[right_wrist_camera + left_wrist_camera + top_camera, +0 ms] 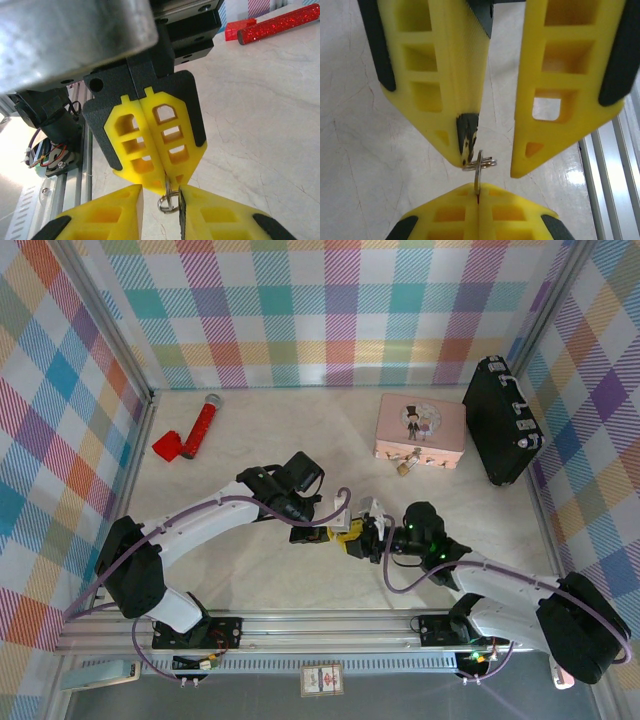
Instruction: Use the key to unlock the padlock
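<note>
Left gripper (478,196): your jaws are pressed flat together, pinching the key (477,181) by its blade, and its split ring (480,163) pokes out past the tips.
Right gripper (161,190): your jaws stand narrowly apart, one finger on either side of that ring. One fingertip (465,150) looks to be just touching it, but there's no clamp on it that you can see.
Meeting point: the two grippers are nose to nose over the table (300,580), about midway across and near the arm bases.
Padlock (405,467): well apart from the key, lying at the front edge of the pink tin (422,425). It looks to be touching the tin.
Further out: a black case (503,420) stands right of the tin, and a red-handled tool (198,430) lies far off to the left.
</note>
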Controlling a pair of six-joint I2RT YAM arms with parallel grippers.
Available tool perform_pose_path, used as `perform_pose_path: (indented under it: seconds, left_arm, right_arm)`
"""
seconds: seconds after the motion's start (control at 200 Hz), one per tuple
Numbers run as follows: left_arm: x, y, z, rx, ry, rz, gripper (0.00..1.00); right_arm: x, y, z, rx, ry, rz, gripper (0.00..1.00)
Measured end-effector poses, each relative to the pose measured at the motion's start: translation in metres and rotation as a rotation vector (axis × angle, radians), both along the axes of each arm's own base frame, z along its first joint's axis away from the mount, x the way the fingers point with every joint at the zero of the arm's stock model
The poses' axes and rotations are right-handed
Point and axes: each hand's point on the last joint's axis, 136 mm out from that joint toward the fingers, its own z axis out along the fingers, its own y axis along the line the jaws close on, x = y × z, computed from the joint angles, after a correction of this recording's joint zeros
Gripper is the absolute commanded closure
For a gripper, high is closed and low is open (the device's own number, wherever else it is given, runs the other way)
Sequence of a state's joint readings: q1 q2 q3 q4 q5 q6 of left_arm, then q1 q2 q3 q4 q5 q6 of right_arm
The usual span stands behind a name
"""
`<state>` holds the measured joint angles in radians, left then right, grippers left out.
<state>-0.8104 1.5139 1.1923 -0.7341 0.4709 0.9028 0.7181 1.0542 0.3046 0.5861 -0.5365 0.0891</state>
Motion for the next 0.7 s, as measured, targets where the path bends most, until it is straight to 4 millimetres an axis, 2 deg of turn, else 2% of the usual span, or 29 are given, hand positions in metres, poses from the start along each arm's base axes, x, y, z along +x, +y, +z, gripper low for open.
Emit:
perform_pose_path:
  seconds: [0.165,0.435,0.7]
  left_arm:
    - [-0.0012,-0.0005,0.0005,-0.004,0.006,-0.004,1.0]
    - [-0.0012,-0.0006,0.0004,-0.004,0.005,-0.004,1.0]
    - [0.0007,0.0001,0.0,0.002,-0.005,0.001,1.0]
  right_arm:
    - [0.0022,0.0032,0.0046,0.005,-0.004,0.007,0.82]
    - [0.0035,0.0037,0.0033,-0.011,-0.009,0.008,0.86]
    - [0.0036,0.003,-0.0005,-0.032,-0.018,0.009,0.81]
